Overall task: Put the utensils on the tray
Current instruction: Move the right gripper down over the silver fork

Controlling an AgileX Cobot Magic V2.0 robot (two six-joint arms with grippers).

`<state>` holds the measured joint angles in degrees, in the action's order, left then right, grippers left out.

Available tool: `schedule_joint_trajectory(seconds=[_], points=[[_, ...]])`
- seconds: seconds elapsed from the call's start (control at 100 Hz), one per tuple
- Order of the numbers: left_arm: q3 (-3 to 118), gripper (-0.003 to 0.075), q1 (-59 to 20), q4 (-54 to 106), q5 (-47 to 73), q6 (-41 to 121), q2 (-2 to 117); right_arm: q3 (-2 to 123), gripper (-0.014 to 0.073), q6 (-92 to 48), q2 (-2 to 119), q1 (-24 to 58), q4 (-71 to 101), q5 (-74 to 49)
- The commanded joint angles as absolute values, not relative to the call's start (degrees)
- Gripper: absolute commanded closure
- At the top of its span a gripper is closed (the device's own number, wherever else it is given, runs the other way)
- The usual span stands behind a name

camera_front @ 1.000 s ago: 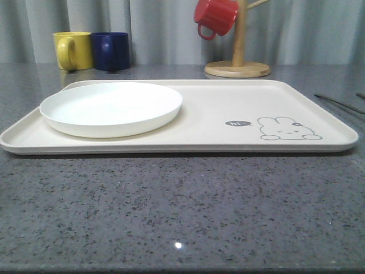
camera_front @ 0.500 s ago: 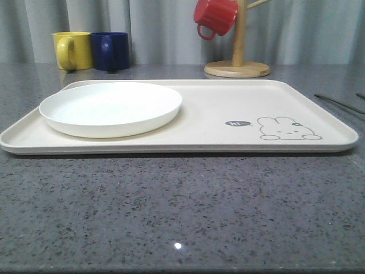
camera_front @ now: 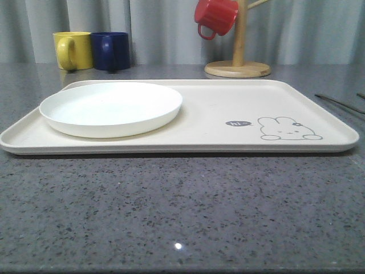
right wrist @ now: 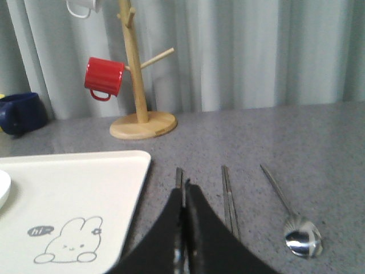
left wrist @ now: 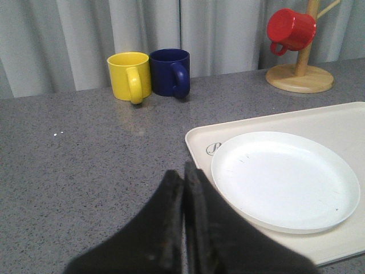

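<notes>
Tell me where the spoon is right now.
In the right wrist view, the spoon lies on the grey countertop just beyond the chopsticks, off the tray.

- Tray [camera_front: 217,108]: cream, with a grey line-drawn rabbit [camera_front: 288,129] near its right front corner (a dark speech bubble beside it).
- Plate [camera_front: 111,108]: plain white.
- Table [camera_front: 171,211]: grey speckled stone pattern.
- Mugs: yellow [camera_front: 73,50], navy [camera_front: 110,51], red [camera_front: 215,17].
- Mug tree [camera_front: 238,54]: pale wood.
- Spoon [right wrist: 293,220]: silver.
- Curtain [camera_front: 159,28]: pale grey.

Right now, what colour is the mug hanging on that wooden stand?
Red. The mug hangs on the wooden stand; the right wrist view shows it best.
</notes>
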<state>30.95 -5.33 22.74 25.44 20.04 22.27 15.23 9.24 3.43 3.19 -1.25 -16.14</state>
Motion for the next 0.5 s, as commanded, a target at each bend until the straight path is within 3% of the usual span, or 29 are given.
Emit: schedule_joint_trajectory(seconds=[0.0, 0.23, 0.49], points=[[32.56, 0.0739, -5.18, 23.48, 21.58, 20.06, 22.7, 24.28, 0.0662, 8.9, 9.54, 2.76, -1.05, -23.24], [32.56, 0.0739, -5.18, 23.48, 21.58, 20.06, 22.7, 41.52, 0.0662, 8.9, 27.28, 2.76, -1.05, -45.8], [32.56, 0.0739, -5.18, 23.48, 21.58, 20.06, 22.7, 45.92, 0.0662, 8.9, 39.6, 2.76, -1.05, -40.9]])
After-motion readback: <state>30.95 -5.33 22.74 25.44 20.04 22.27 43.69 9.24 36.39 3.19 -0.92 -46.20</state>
